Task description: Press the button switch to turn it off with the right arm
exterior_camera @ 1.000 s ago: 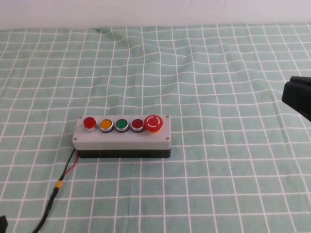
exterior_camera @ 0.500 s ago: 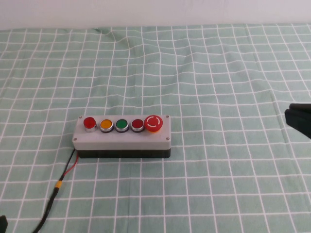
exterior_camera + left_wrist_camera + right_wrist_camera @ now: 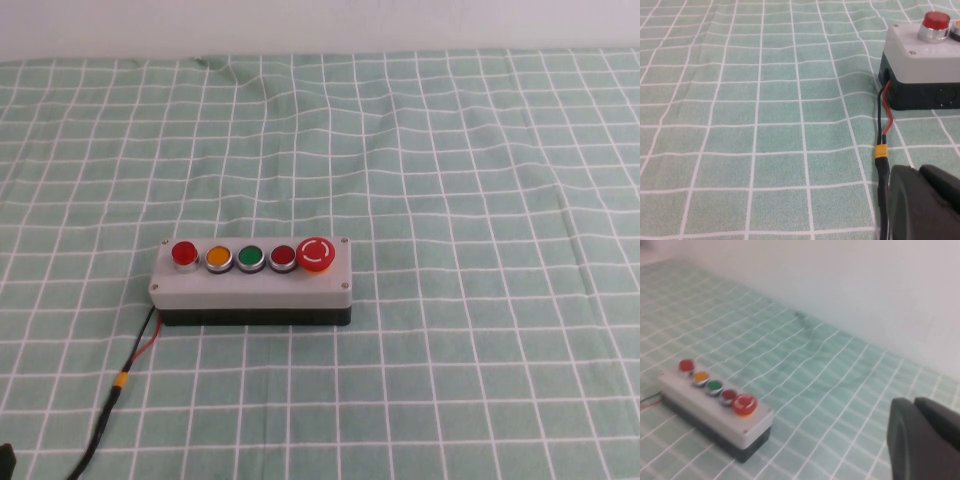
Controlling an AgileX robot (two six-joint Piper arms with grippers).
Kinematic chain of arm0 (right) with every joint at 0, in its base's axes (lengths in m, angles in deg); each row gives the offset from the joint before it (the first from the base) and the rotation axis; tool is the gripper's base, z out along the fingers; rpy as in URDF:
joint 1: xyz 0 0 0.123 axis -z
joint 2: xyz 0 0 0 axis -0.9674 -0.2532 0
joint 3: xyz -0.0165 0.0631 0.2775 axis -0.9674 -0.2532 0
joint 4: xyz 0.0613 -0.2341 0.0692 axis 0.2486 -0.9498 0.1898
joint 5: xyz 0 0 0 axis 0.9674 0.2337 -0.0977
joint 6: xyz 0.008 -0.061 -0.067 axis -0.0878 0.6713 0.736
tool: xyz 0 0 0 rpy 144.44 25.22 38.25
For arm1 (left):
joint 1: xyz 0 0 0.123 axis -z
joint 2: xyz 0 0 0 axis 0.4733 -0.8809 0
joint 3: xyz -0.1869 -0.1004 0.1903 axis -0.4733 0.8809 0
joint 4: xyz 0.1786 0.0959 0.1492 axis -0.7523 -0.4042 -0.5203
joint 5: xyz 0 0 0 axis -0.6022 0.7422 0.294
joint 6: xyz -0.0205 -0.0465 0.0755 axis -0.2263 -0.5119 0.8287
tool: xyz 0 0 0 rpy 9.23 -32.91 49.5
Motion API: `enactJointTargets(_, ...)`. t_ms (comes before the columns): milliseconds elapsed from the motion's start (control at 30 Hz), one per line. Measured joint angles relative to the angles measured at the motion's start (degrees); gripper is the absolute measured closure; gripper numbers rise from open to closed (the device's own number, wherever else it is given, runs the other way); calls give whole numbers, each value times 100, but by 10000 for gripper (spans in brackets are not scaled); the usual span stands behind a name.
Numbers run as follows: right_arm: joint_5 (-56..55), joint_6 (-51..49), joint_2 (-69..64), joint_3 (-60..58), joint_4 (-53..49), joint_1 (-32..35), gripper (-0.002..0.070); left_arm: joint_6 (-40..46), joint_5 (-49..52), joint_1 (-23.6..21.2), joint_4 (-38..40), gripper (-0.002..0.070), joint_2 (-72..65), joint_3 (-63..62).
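A grey button box (image 3: 250, 287) on a black base sits left of the cloth's middle. It carries a small red button (image 3: 184, 253), an orange one (image 3: 219, 256), a green one (image 3: 250, 257), another red one (image 3: 283, 257) and a large red mushroom button (image 3: 315, 253). No button looks lit. My right gripper (image 3: 914, 404) is shut and empty, well to the right of the box (image 3: 715, 410) and out of the high view. My left gripper (image 3: 918, 174) is shut and empty, low near the box's (image 3: 922, 60) cable.
A black and red cable (image 3: 120, 385) with a yellow sleeve runs from the box's left end to the front edge; it also shows in the left wrist view (image 3: 883, 135). A green checked cloth (image 3: 450, 180) covers the table. A white wall (image 3: 865, 285) stands behind.
My right gripper has drawn back to the right and left the high view. The button box and the left arm have not moved.
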Motion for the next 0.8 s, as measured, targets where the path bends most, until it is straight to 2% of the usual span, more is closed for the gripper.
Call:
enactJointTargets(400, -2395, 9, 3092, -2717, 0, 910, 692, 0, 0, 0, 0, 678, 0, 0)
enactJointTargets(567, -2925, 9, 3287, -3718, 180, 1111, 692, 0, 0, 0, 0, 678, 0, 0)
enactJointTargets(700, -3071, 9, 3057, -4295, 899, 1109, 692, 0, 0, 0, 0, 678, 0, 0)
enactJointTargets(800, -2766, 85, 3002, -4369, 1376, 1203, 692, 0, 0, 0, 0, 678, 0, 0)
